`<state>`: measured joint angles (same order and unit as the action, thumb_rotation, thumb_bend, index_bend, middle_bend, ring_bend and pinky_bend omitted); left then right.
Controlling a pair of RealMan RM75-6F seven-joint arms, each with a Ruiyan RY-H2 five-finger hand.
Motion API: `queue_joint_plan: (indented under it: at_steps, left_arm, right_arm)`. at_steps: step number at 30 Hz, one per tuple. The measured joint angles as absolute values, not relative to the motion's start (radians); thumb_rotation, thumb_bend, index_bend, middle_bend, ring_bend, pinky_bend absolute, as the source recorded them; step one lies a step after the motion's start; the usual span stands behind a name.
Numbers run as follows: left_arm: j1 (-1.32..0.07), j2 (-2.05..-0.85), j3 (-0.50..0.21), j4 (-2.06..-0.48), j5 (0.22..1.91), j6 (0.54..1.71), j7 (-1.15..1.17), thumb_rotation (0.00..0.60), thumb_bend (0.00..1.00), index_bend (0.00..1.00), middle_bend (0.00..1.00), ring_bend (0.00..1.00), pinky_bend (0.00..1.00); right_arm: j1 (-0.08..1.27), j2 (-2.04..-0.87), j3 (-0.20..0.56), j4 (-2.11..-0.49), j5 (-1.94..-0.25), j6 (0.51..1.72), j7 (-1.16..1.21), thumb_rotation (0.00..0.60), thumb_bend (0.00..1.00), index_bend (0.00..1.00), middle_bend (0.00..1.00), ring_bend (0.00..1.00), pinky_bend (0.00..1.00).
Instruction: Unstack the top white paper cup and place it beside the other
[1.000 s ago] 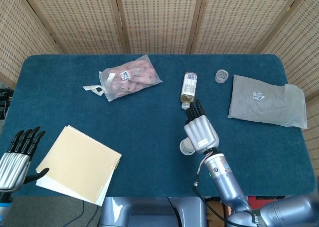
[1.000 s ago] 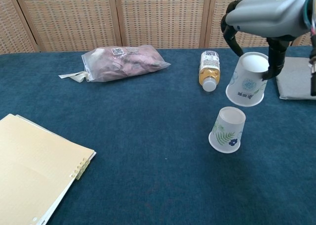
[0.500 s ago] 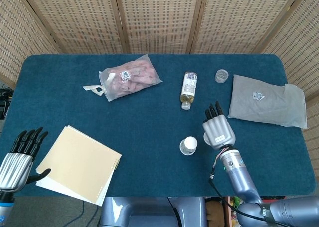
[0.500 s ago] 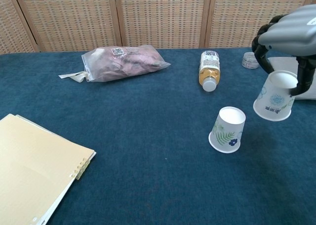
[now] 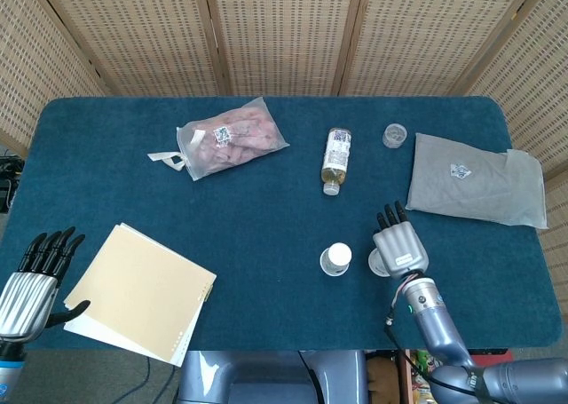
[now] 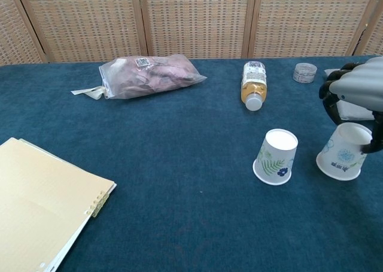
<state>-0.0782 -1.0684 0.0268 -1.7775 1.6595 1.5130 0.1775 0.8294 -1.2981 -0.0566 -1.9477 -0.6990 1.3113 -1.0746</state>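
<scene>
1. Left hand [image 5: 31,280] hovers at 8 o'clock off the tabletop [image 5: 266,209] edge, fingers apart, holding nothing
2. Right hand [image 6: 358,98] grasps the upside-down lifted cup [image 6: 344,159], just at 3 o'clock of the other cup [image 6: 276,156]
3. Bottle [image 6: 254,83] lies at 12 o'clock

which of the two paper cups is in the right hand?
The cup with the blue flower print, further right in the chest view, under the right hand. The fern-print cup stands apart to its left, upside down, untouched.

No text is legible; the labels on the bottle [image 6: 254,79] and bag [image 6: 146,75] are too small to read.
</scene>
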Motion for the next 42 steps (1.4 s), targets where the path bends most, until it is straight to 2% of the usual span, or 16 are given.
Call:
queue_joint_plan:
  at_steps: [9, 11, 15, 19, 29, 33, 36, 42]
  left_arm:
    - [-0.077, -1.071, 0.029, -1.782, 1.665, 1.514, 0.189, 0.6, 0.15, 0.0, 0.0, 0.0, 0.0]
    - [-0.076, -1.071, 0.029, -1.782, 1.664, 1.514, 0.189, 0.6, 0.15, 0.0, 0.0, 0.0, 0.0]
    - [-0.076, -1.071, 0.029, -1.783, 1.664, 1.514, 0.189, 0.6, 0.15, 0.0, 0.0, 0.0, 0.0]
    - [-0.076, -1.07, 0.029, -1.783, 1.663, 1.513, 0.189, 0.6, 0.15, 0.0, 0.0, 0.0, 0.0]
    - [-0.073, -1.069, 0.024, -1.781, 1.655, 1.521, 0.18, 0.6, 0.15, 0.0, 0.0, 0.0, 0.0]
    - [-0.075, -1.073, 0.021, -1.777, 1.642, 1.513, 0.175, 0.6, 0.15, 0.0, 0.0, 0.0, 0.0]
    - [-0.077, -1.077, 0.018, -1.772, 1.628, 1.506, 0.169, 0.6, 0.15, 0.0, 0.0, 0.0, 0.0]
    - [-0.081, -1.094, 0.007, -1.755, 1.598, 1.493, 0.163, 0.6, 0.15, 0.0, 0.0, 0.0, 0.0]
  right_arm:
    - [0.796, -1.297, -0.061, -1.913, -0.729, 1.296, -1.041, 0.6, 0.21, 0.49, 0.1, 0.0, 0.0]
    - [0.792, -1.296, -0.062, -1.912, -0.729, 1.295, -1.04, 0.6, 0.21, 0.46, 0.09, 0.0, 0.0]
    - [0.787, -1.295, -0.061, -1.91, -0.724, 1.295, -1.043, 0.6, 0.21, 0.33, 0.01, 0.0, 0.0]
    - [0.78, -1.292, -0.058, -1.915, -0.713, 1.302, -1.052, 0.6, 0.21, 0.23, 0.0, 0.0, 0.0]
    - [0.759, -1.261, -0.047, -1.942, -0.721, 1.348, -1.06, 0.6, 0.21, 0.17, 0.0, 0.0, 0.0]
    - [0.732, -1.224, -0.042, -1.977, -0.806, 1.382, -0.997, 0.6, 0.21, 0.17, 0.0, 0.0, 0.0]
    - [0.692, -1.197, -0.049, -2.001, -0.913, 1.413, -0.91, 0.6, 0.21, 0.13, 0.0, 0.0, 0.0]
    - [0.579, -1.183, -0.09, -1.985, -1.164, 1.48, -0.639, 0.6, 0.18, 0.06, 0.0, 0.0, 0.0]
